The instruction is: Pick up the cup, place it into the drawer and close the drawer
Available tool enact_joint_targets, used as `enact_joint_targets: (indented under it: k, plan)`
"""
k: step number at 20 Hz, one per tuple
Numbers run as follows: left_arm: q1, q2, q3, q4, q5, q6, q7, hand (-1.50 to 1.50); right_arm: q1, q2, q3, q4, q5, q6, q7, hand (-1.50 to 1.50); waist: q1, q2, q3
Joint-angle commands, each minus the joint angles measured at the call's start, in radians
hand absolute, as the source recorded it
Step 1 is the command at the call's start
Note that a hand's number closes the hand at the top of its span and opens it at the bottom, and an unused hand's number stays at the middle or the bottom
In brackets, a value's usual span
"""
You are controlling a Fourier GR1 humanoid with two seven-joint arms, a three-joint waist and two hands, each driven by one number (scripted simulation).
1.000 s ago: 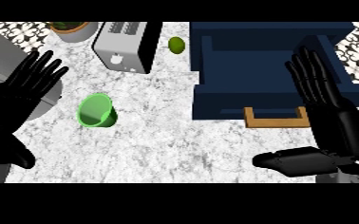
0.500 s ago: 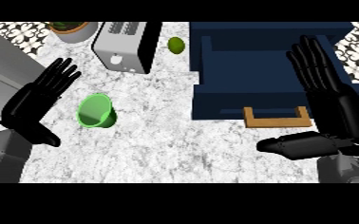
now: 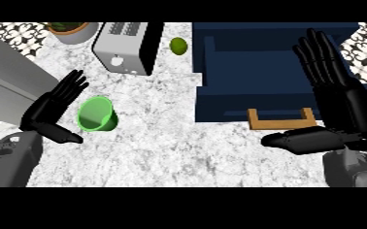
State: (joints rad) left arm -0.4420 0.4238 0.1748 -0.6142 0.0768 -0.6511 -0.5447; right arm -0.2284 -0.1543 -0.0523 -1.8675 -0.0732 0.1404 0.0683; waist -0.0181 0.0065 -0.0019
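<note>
A green cup lies on the marble counter at the left, its mouth facing up and left. My left hand is open just left of the cup, fingers straight and thumb low beneath it, almost touching its side. The dark blue drawer stands open at the right, with a wooden handle on its front. Over the drawer's right part my right hand is held open, fingers pointing up and thumb stretched left below the handle.
A silver toaster stands behind the cup. A lime lies between the toaster and the drawer. A potted plant is at the back left, and a grey appliance edge runs along the left.
My left hand has moved right and inward, from the left edge to right beside the cup. The right hand has barely shifted. The cup lies where it was.
</note>
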Motion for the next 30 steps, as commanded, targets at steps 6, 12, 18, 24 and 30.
enact_joint_targets:
  k: [6,12,18,24,30]
  plan:
    - [-0.064,-0.019,-0.041,0.280,-0.135,0.046,-0.304,-1.50,-0.075,-0.014,-0.022,0.020,-0.024,0.006,0.035,-1.50,-0.017,0.010,-0.003]
    - [-0.104,0.000,-0.044,0.354,-0.145,0.034,-0.332,-1.50,-0.038,-0.019,-0.030,-0.009,-0.051,0.026,0.045,-1.50,-0.023,0.007,-0.003]
    - [-0.040,-0.054,-0.066,0.365,-0.169,0.092,-0.456,-1.50,-0.043,-0.061,-0.060,0.004,-0.064,0.057,0.044,-1.50,-0.025,0.010,-0.004]
    - [-0.065,-0.043,-0.072,0.389,-0.175,0.065,-0.477,-1.50,-0.083,-0.044,-0.067,0.021,-0.059,0.030,0.038,-1.50,-0.032,0.016,-0.006]
    - [-0.069,-0.068,-0.088,0.394,-0.191,0.078,-0.527,-1.50,-0.086,-0.049,-0.057,0.014,-0.053,0.033,0.057,-1.50,-0.025,0.013,-0.005]
